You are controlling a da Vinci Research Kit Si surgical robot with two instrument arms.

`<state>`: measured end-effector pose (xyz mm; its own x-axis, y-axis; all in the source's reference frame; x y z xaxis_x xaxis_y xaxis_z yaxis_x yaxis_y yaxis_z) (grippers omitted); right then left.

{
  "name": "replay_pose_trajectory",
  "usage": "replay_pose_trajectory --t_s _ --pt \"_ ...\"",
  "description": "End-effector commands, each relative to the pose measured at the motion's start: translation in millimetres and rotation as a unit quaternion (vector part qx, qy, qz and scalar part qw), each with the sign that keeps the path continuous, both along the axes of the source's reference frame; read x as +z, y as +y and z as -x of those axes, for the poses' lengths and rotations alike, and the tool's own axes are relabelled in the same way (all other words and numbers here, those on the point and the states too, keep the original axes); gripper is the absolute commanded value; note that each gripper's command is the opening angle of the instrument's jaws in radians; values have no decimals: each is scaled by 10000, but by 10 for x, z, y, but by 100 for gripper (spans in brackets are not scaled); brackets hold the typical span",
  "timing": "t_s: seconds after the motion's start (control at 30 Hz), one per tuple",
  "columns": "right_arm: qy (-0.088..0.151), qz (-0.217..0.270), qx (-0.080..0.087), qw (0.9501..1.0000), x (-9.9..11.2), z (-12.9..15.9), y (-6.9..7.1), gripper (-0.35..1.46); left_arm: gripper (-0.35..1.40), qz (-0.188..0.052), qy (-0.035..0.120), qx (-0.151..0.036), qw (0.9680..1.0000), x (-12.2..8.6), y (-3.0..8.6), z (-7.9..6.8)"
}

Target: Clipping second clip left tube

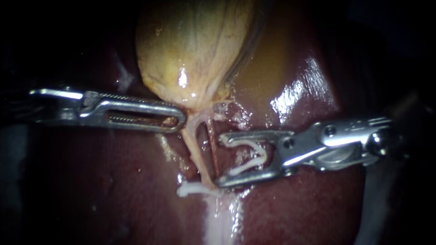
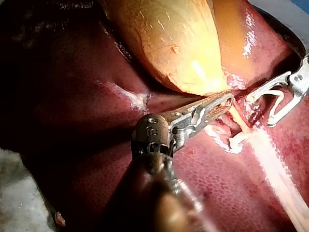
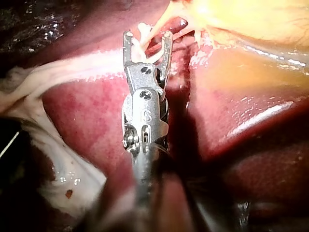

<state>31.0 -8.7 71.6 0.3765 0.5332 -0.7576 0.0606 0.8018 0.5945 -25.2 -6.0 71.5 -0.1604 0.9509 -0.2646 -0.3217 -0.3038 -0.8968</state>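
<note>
1. Step in hand, as I read it: getting the loaded clip (image 1: 247, 166) onto the left tube (image 1: 196, 149). That is the pale tube running from the gallbladder (image 1: 195, 50) neck. The darker right tube (image 1: 212, 152) lies just beside it.
2. Right instrument (image 1: 219, 161): jaws wide, carrying the loaded clip between them, clip legs spread.
3. The left tube is just ahead of those jaw tips, not yet between them. The right tube sits nearer the mouth. The lower jaw tip looks to be about touching the left tube at its end far from the gallbladder. In the right wrist view pale tissue sits at the mouth, but depth is unclear.
4. Placed clip (image 1: 190, 189) crosses the left tube at the end farthest from the gallbladder.
5. To do it well:
   - Advance until the left tube alone sits deep in the clip's throat.
   - Seat it on the gallbladder side of the placed clip, apart from it.
   - Keep the right tube out.
   - See both clip tips past the tube before closing.
6. Left instrument (image 1: 179, 119): jaws together, nothing seen gripped, tip against the gallbladder neck, over the liver (image 1: 113, 190).
</note>
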Motion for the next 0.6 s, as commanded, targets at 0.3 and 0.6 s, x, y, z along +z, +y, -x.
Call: replay_pose_trajectory --t_s 0.3,0.6 --pt "-23 -142 -85 9999 26 -28 -22 49 -35 6 15 -18 10000 -3 -1 4" --pt "-28 -317 -200 9993 47 -52 -47 49 -35 7 16 -20 10000 -3 -2 5"
